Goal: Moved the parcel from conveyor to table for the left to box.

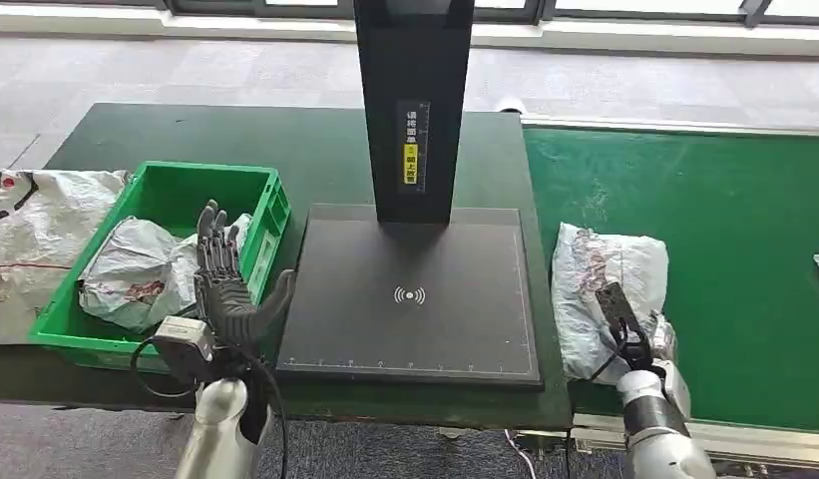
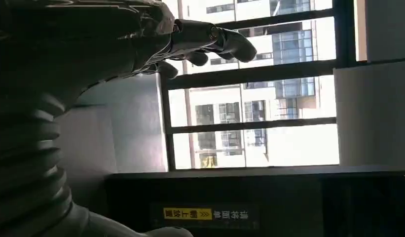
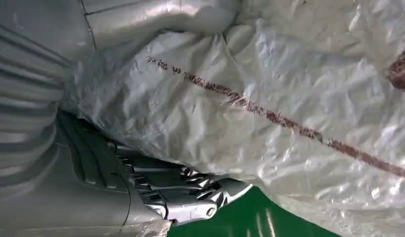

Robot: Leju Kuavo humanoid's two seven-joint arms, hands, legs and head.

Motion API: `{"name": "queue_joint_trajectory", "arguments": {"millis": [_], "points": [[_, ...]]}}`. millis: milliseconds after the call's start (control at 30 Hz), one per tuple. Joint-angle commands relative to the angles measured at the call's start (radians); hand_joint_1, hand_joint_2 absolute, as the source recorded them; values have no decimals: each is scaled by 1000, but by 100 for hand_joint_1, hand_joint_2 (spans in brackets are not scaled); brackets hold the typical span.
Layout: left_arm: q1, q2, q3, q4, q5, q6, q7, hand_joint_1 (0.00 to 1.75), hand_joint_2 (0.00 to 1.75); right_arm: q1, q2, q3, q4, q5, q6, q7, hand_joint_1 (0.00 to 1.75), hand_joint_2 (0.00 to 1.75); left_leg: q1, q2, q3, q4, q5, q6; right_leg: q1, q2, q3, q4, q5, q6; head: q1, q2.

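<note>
The head view looks forward and down from high over the table (image 1: 186, 130) and green conveyor (image 1: 704, 230). The left wrist camera, behind the left hand (image 2: 141, 34), faces the black post (image 2: 239, 207) and windows; the right wrist camera sits pressed close to the parcel (image 3: 269, 98), also seen from the head.

Black scanner stand (image 1: 413, 100) rises upright from a flat black base plate (image 1: 415, 289) at table centre; white wireless mark on the plate, yellow label with characters on the post. Crumpled white sacking (image 1: 31, 230) lies at the far left edge. Grey tiled floor (image 1: 235, 70) beyond. Left wrist view: window frames (image 2: 249, 123) with pale buildings outside.
</note>
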Motion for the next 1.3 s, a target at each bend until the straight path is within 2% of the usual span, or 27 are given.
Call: {"name": "queue_joint_trajectory", "arguments": {"millis": [33, 433, 500, 600, 633, 700, 767, 933, 1067, 1233, 1300], "points": [[80, -19, -18, -1, 0, 10, 5, 0, 175, -53, -15, 76, 76, 8, 27, 25, 175, 175, 0, 3, 2, -1, -1, 0, 0, 3, 2, -1, 0, 0, 0, 0], [106, -19, -10, -27, -6, 22, 5, 0, 175, -66, 1, 89, 68, 7, 16, 6, 175, 175, 0, 3, 4, -2, -1, 0, 0, 4, 2, -1, 0, 0, 0, 0], [117, -19, -6, -40, -8, 27, 5, 0, 175, -74, 15, 88, 49, -9, -32, -38, 175, 175, -1, 4, 5, -2, -1, 0, 0, 5, 3, -2, 0, -1, 0, 0], [142, -19, 0, -69, -5, 41, 5, 0, 175, -83, 53, 91, -16, -48, -192, -173, 175, 175, 0, 6, 3, -1, -2, 0, 0, 6, 2, -1, 0, -1, 0, 0], [150, -19, 6, -78, -5, 45, 5, 0, 175, -83, 77, 100, -57, -84, -249, -243, 175, 175, -1, 6, 2, -1, -1, 0, -1, 6, 0, 0, 0, -1, 0, 0], [151, -19, 10, -80, -6, 44, 5, 0, 175, -77, 96, 117, -100, -108, -267, -268, 175, 175, -1, 7, 2, -1, -2, 0, -1, 7, 0, 0, 0, -1, 0, 0], [144, -19, 18, -70, -9, 45, 5, 0, 175, -34, 140, 189, -240, -182, -352, -349, 175, 175, 0, 7, 3, -2, -2, 0, 0, 7, 1, -1, 0, -1, 0, 0], [125, -19, 24, -51, -10, 47, 5, 0, 175, 110, 205, 407, -586, -266, -444, -338, 175, 175, 0, 3, 1, -1, -1, 0, 0, 3, -1, 0, 0, -1, 0, 0], [111, -19, 19, -33, -6, 54, 5, 0, 175, 195, 285, 408, -811, -190, -444, -369, 175, 175, 0, 2, 2, -2, -1, 0, 0, 2, 0, 0, -1, -1, 0, 0], [109, -19, 18, -31, -7, 54, 5, 0, 175, 209, 291, 421, -839, -189, -444, -389, 175, 175, 0, 1, 0, -1, -1, 0, 0, 1, -1, 0, -2, -1, 0, 0], [109, -19, 20, -32, -8, 55, 5, 0, 175, 230, 291, 472, -869, -202, -444, -411, 175, 175, -1, 1, 1, -1, 0, 0, -1, 1, 0, 0, -2, -1, 0, 0]]}}
